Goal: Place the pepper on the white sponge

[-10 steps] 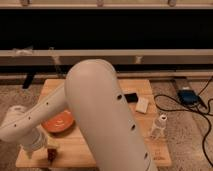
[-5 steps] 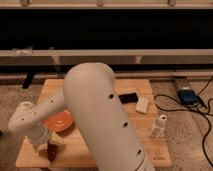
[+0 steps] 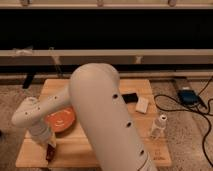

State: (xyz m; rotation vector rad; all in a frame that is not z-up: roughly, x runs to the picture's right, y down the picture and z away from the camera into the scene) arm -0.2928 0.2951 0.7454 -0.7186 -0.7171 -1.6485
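A small dark red pepper (image 3: 49,153) shows at the front left of the wooden board (image 3: 85,150), right under my gripper (image 3: 49,147). I cannot tell whether the gripper holds it or only touches it. The white sponge (image 3: 142,105), a small cream block, lies on the right part of the board, far from the gripper. My thick white arm (image 3: 105,120) crosses the middle of the view and hides much of the board.
An orange plate (image 3: 61,120) lies just behind the gripper. A flat black object (image 3: 130,97) sits left of the sponge. A small white upright object (image 3: 159,125) stands at the board's right edge. A blue device (image 3: 187,95) with cables lies on the floor to the right.
The gripper has moved to the right along the board's front left, down by the dark red pepper. The arm has swung with it.
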